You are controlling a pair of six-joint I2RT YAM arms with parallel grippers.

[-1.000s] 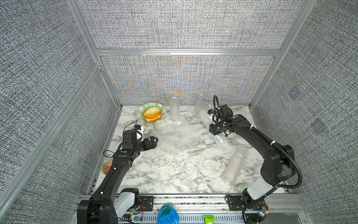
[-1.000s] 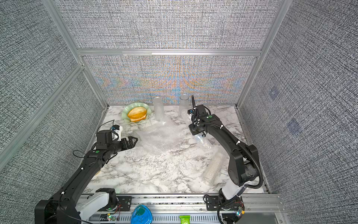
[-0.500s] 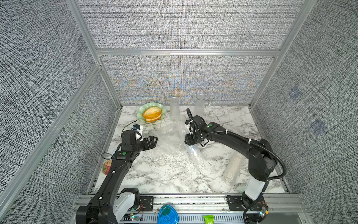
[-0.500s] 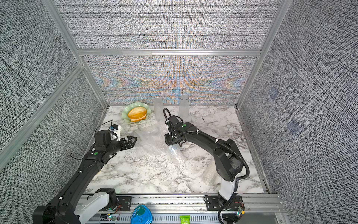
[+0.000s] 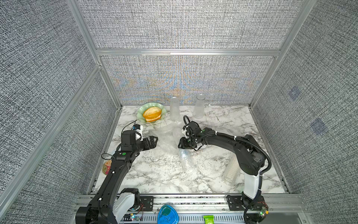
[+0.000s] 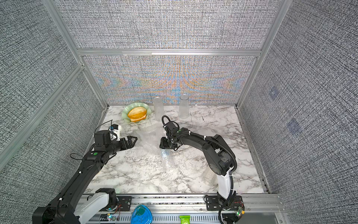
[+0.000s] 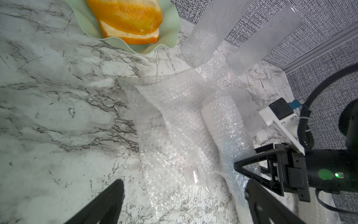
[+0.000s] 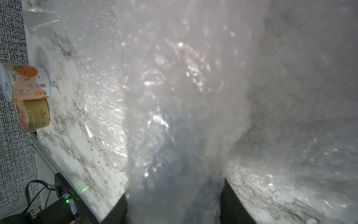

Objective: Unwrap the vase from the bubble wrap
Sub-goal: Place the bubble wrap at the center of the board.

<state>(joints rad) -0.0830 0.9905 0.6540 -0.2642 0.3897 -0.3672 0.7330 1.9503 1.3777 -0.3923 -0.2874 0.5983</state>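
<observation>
Item: clear, crinkly bubble wrap [image 5: 170, 139], lying in loose sheets mid-table on the white marble-patterned tabletop [image 5: 155, 174], with a wrapped roll-shaped bundle [image 7: 224, 124] resting among them; more wrap is trailing toward the near edge, and another roll [image 5: 230, 170] is lying by the right arm's base.

Item: right gripper [image 5: 183, 144], its fingers standing either side of the wrapped roll-shaped bundle in the right wrist view; whether it is gripping or letting go, I cannot tell.

Item: left gripper [image 5: 154, 140], jaws spread wide, holding nothing, waiting at the wrap's edge, likely to take the free sheet.

Item: two tall frosted-glass cylinder vases [image 5: 174, 108] [image 5: 200, 106], standing bare at the back wall, probably parked clear of the work.

Item: pale green scalloped dish [image 5: 140, 114] holding an orange-crusted bun [image 5: 152, 114], back left corner.
</observation>
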